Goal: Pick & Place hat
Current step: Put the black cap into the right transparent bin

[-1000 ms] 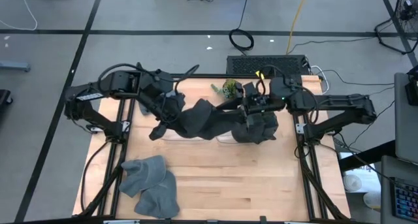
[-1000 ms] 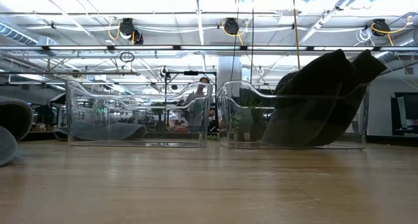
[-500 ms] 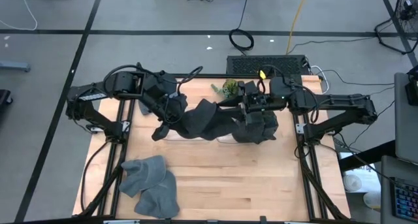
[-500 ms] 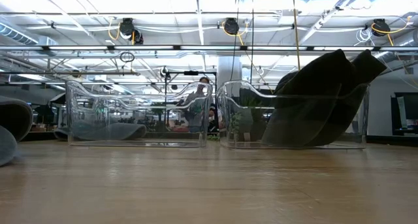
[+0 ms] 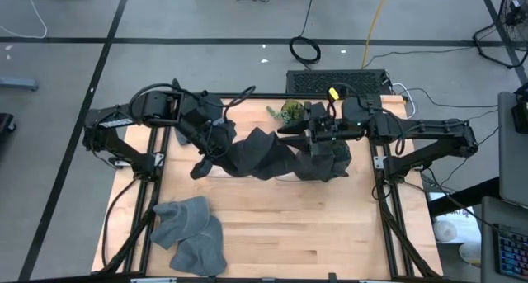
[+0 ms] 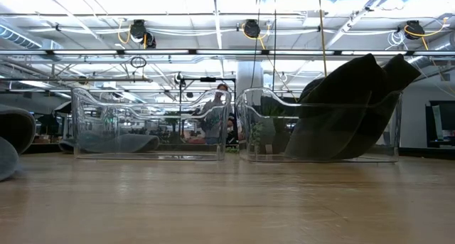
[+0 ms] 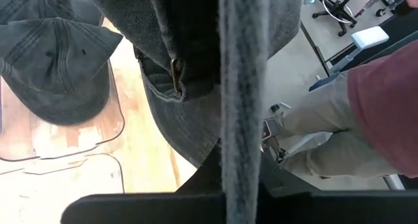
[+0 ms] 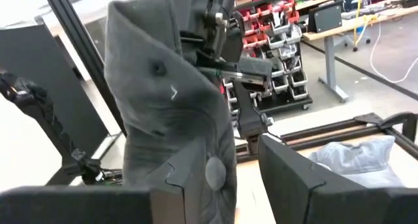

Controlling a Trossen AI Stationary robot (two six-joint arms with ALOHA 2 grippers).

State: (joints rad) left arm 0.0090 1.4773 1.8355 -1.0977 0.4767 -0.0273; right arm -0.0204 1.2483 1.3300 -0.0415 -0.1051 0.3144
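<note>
**Dark cap held by the left gripper above the bins**

Little has shifted since a second ago; the cap's raised fold has only drifted slightly rightward.

From the left, the left gripper [image 5: 216,143] is clamped on one end of a dark grey fabric baseball cap [image 5: 262,153], gripping its edge over the left clear plastic bin [image 6: 151,123]. The cap's long axis runs left to right, spanning both bins. At the right, the right gripper [image 5: 315,136] is part open at the cap's other end above the right clear plastic bin [image 6: 320,126], which holds dark caps. Only the left arm holds the cap; where it releases decides which bin the cap likely falls toward.
</note>
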